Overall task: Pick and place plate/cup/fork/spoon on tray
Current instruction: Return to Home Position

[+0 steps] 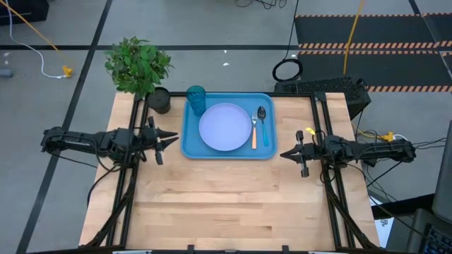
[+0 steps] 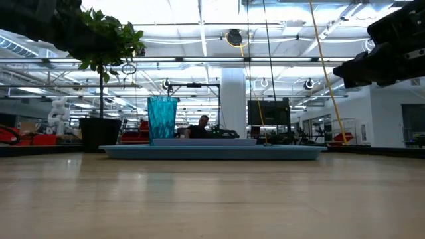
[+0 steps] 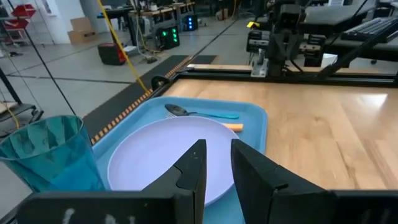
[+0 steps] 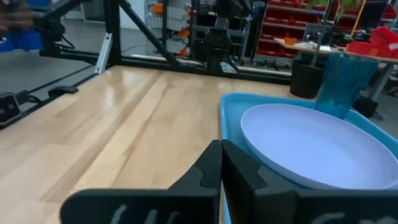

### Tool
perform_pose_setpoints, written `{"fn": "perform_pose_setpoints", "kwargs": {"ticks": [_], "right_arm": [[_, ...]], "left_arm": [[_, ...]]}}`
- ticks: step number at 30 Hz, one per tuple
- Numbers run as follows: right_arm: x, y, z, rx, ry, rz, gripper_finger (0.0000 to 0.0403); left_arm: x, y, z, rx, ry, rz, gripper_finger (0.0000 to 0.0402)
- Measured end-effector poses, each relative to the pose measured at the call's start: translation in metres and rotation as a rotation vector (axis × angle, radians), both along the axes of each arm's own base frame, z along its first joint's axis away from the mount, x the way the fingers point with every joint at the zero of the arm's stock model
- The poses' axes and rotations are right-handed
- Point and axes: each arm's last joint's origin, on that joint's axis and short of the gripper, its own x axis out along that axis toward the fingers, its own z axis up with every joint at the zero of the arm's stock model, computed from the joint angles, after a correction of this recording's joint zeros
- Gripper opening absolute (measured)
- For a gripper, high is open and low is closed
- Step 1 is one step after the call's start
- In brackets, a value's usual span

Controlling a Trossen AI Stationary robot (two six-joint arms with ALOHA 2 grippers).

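The left end effector (image 1: 171,140) hovers just off the tray's left edge with fingers slightly parted on nothing; the right end effector (image 1: 284,154), pressed together and empty, waits off the tray's right corner. Judging by the layout, only retreat remains: back straight out without nudging the rim. The pale lavender plate (image 1: 225,127) sits mid-tray (image 1: 192,149), teal cup (image 1: 195,99) at its far-left corner, the fork (image 1: 254,132) and spoon (image 1: 263,124) beside it on the right. The counter (image 1: 226,201) carries a potted plant (image 1: 139,69).

Dark arms – black tapered fingers (image 3: 193,171), yellow tag near right wrist
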Motion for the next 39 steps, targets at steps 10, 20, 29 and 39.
{"fn": "perform_pose_setpoints", "kwargs": {"ticks": [10, 20, 29, 39], "right_arm": [[-0.009, 0.001, 0.007, -0.037, -0.098, 0.013, 0.0000], [-0.009, 0.001, 0.007, -0.066, -0.100, 0.013, 0.0000], [-0.009, 0.001, 0.009, -0.059, -0.123, 0.012, 0.0000], [-0.009, 0.001, 0.012, -0.058, -0.153, 0.012, 0.0000]], "left_arm": [[0.000, 0.000, -0.001, -0.027, 0.002, 0.003, 0.0076], [0.000, -0.003, -0.004, -0.042, 0.036, -0.055, 0.0076], [0.001, -0.004, -0.032, -0.016, 0.019, -0.058, 0.0074], [-0.002, -0.006, -0.045, -0.020, -0.002, -0.146, 0.0009]]}}
